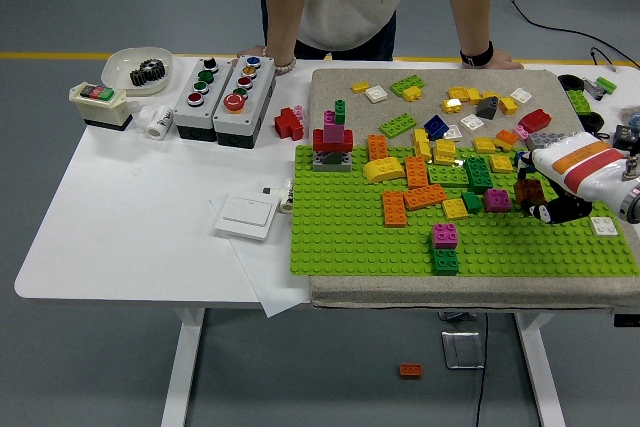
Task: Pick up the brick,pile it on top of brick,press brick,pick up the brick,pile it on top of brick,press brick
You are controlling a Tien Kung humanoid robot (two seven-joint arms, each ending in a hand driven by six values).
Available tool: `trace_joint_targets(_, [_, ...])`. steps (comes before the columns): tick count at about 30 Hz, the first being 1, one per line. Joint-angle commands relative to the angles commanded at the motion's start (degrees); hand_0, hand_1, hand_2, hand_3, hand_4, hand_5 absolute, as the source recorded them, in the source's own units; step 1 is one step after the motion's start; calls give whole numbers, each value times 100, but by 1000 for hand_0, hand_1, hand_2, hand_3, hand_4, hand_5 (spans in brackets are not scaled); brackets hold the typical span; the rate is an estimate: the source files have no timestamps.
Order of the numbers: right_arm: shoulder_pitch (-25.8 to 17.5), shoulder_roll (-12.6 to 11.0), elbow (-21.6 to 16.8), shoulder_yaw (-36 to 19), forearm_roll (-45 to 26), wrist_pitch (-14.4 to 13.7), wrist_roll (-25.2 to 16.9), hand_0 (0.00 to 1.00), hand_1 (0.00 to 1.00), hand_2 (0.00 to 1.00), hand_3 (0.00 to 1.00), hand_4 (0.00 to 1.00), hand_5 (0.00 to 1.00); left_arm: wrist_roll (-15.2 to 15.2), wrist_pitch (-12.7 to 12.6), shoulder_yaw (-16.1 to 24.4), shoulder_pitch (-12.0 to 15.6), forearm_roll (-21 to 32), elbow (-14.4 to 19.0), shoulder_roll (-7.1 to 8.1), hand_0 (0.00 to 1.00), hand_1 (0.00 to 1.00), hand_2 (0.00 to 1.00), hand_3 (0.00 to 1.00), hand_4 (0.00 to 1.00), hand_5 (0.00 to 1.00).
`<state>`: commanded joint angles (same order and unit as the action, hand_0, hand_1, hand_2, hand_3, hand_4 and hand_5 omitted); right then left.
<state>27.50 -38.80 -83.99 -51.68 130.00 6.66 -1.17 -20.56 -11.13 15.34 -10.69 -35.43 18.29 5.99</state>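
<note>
Right hand [545, 203] is closed around a brown brick [530, 190]. It holds it above the green baseplate [350, 237].

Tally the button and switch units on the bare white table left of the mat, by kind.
Grey button boxes: 2
Red-and-green switch box: 1
White wall switch: 1
Total: 4
</note>
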Motion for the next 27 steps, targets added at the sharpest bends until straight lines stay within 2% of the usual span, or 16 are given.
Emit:
trace_joint_targets(7, [-198,-82,-880,140,0,143,182,222,145,193,447,720,345,9,-9,-20,-4,29,-3,7,827,802,808,624,722,685])
trace_joint_targets(14, [-286,-49,-1358,375,0,185,320,221,146,192,447,725,345,-8,0,-6,-5,-3,-7,14,826,802,808,624,722,685])
trace_joint_targets(27, [-221,136,-1367,735,0,124,375,217,150,191,454,728,354,-32,15,22,16,-70,-5,21,835,804,809,624,722,685])
